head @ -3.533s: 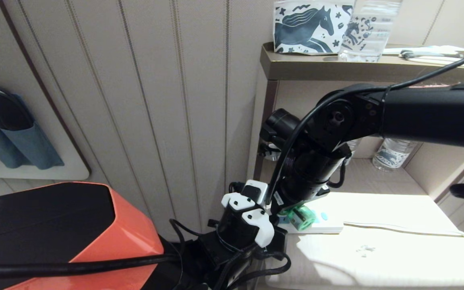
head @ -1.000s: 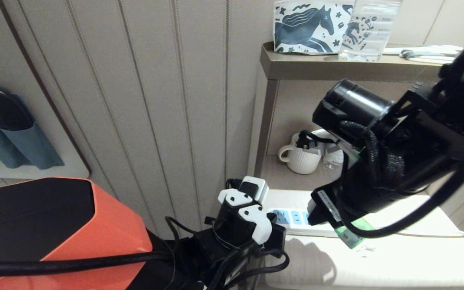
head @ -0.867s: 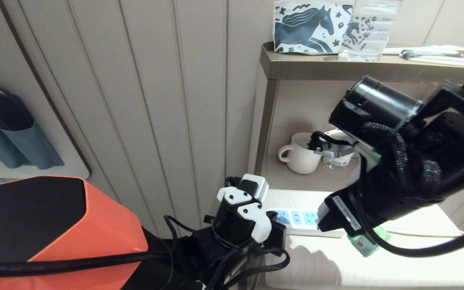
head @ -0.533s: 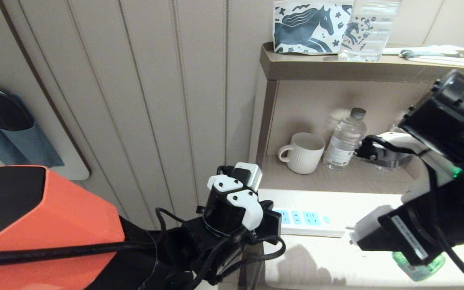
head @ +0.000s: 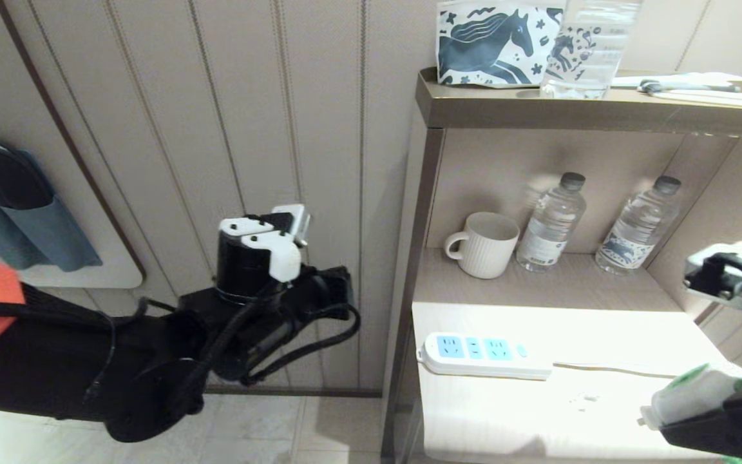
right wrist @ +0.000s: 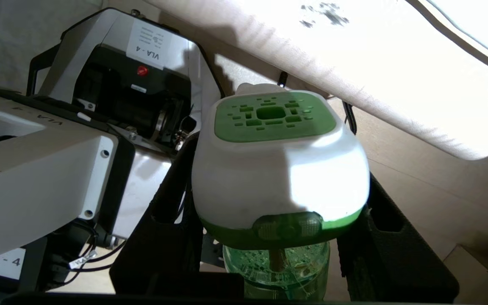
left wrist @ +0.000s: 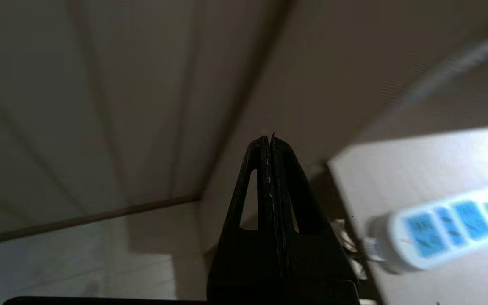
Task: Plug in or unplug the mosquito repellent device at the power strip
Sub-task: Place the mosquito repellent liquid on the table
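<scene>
Mosquito repellent device (right wrist: 280,165) clamped in right pincer (right wrist: 269,237) at near right, off the power strip (head: 484,354) (three sockets, lying left-right on tabletop (head: 603,412)), left pincer (left wrist: 270,146) pressed together, two bottles (head: 551,222), one mug (head: 484,245).

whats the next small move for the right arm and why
Probably set the mosquito repellent device down on the table. The right gripper holds it clear of the power strip, whose three sockets are empty, so the unplugging looks done. The left gripper is shut, off to the side.
</scene>
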Tool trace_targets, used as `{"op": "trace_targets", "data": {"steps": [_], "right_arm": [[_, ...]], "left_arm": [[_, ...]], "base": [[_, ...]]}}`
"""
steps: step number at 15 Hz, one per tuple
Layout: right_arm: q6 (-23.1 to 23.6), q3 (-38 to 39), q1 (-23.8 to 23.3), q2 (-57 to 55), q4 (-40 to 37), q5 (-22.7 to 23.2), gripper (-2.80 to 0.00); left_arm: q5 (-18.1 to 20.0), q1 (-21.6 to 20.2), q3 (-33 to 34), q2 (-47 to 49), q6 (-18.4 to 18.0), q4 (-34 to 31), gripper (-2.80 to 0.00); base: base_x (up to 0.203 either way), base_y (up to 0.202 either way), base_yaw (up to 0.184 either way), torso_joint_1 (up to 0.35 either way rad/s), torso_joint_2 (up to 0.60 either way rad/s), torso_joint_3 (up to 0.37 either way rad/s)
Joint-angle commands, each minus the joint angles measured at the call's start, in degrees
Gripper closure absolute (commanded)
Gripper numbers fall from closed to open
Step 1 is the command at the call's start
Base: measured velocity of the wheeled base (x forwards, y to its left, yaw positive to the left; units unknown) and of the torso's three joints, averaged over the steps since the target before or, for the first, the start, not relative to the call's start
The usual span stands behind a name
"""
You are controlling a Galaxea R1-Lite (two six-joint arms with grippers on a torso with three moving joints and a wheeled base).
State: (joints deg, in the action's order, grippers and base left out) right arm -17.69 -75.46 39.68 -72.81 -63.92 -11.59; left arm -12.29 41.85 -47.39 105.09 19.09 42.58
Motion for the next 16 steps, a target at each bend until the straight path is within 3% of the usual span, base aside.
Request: {"op": "trace_targets", "data": {"steps": [1, 5, 7, 12, 16], "right_arm": [[-0.1, 1.2, -0.4, 2.2, -0.3, -0.1, 0.00], [-0.2, 2.7, -0.8, 2.8, 0.3, -0.3, 0.00], [-0.1, 2.9, -1.8, 3.0, 0.9, -0.5, 0.00], [-0.1, 6.7, -2.2, 3.0, 5.2, -0.6, 0.00], [-0.1, 8.8, -3.8, 2.9, 9.1, -1.3, 0.00]], "left_arm": [[0.2, -7.6, 6.1, -7.3, -0.2, 0.2, 0.00], [3.6, -21.1, 17.3, -20.9, -2.8, -0.3, 0.00], [5.2, -25.6, 20.6, -28.6, -4.5, -3.3, 0.00], [8.0, -28.8, 28.1, -52.6, -5.9, -18.4, 0.00], [7.2, -29.3, 30.7, -70.7, -6.3, -33.8, 0.00]], "base": [[0.000, 0.000, 0.000, 0.000, 0.00, 0.000], [0.000, 0.000, 0.000, 0.000, 0.00, 0.000], [0.000, 0.000, 0.000, 0.000, 0.00, 0.000], [0.000, 0.000, 0.000, 0.000, 0.00, 0.000], [0.000, 0.000, 0.000, 0.000, 0.00, 0.000]]}}
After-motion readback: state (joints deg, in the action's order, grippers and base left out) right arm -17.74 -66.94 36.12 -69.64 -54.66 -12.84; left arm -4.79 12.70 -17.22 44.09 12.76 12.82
